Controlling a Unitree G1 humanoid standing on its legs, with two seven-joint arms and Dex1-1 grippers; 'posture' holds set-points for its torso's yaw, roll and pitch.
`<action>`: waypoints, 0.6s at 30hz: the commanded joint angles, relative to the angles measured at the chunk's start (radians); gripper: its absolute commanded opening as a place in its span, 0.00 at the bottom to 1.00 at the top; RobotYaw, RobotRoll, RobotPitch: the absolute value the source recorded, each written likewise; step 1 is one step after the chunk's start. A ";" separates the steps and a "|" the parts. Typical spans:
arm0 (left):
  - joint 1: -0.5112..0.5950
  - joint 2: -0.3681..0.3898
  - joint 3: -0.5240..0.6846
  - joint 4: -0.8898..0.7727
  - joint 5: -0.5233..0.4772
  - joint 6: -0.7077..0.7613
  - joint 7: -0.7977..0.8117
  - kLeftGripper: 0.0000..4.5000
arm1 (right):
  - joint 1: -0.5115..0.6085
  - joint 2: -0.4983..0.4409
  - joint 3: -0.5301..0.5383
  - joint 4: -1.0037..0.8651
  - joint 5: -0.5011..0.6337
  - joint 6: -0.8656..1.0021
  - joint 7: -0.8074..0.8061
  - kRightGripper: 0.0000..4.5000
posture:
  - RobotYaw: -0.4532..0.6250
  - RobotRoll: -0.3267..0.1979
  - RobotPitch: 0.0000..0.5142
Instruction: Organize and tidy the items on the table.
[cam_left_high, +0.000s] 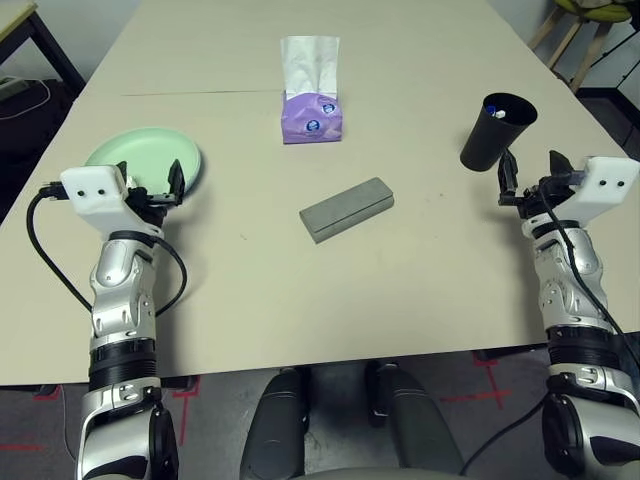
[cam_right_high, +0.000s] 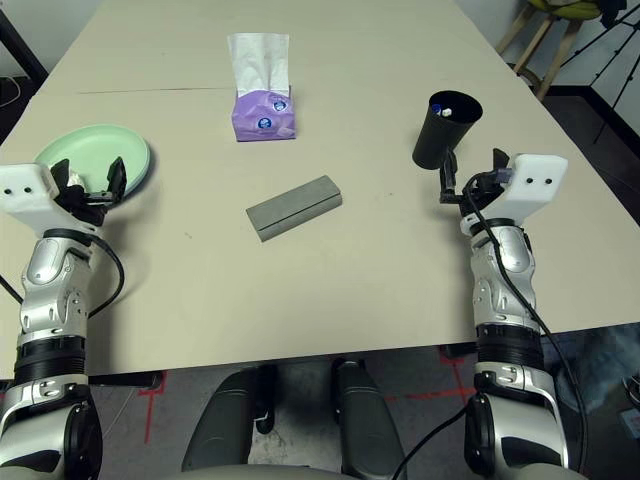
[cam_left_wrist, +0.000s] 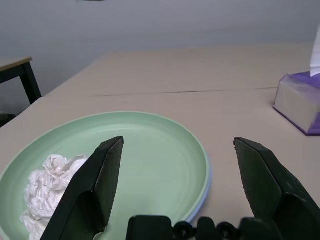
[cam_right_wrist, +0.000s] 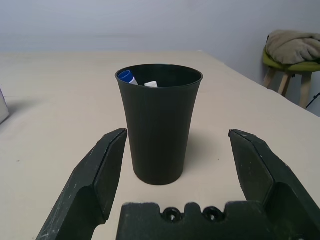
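Beige table (cam_left_high: 400, 290), both grippers wide, tissue (cam_left_wrist: 47, 187) on mint plate (cam_left_wrist: 165, 165), perhaps blue plate beneath, pen (cam_right_wrist: 131, 77) mostly hidden in cup (cam_right_wrist: 159, 130)

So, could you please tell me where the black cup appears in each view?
Left eye view: black cup, upper right, ahead of the right gripper.
Right eye view: right of centre, upper part.
Right wrist view: centre, between the open fingers.
Shared landmark: purple tissue box.

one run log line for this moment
left pincer: open, at mint green round plate holding crumpled white tissue | right pincer: open, facing upright black cup
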 joint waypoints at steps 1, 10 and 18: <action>0.022 -0.015 -0.006 0.000 -0.019 -0.005 -0.017 1.00 | 0.016 -0.011 0.000 -0.030 0.006 0.025 0.002 0.99 | 0.48 0.62 0.24; 0.004 -0.038 -0.003 0.016 0.003 -0.047 0.046 1.00 | 0.055 -0.003 0.013 -0.111 0.004 0.082 -0.003 0.99 | 0.47 0.62 0.22; 0.000 -0.040 -0.017 0.032 -0.002 -0.043 0.029 1.00 | 0.086 0.013 0.027 -0.157 -0.008 0.120 -0.024 0.99 | 0.45 0.62 0.24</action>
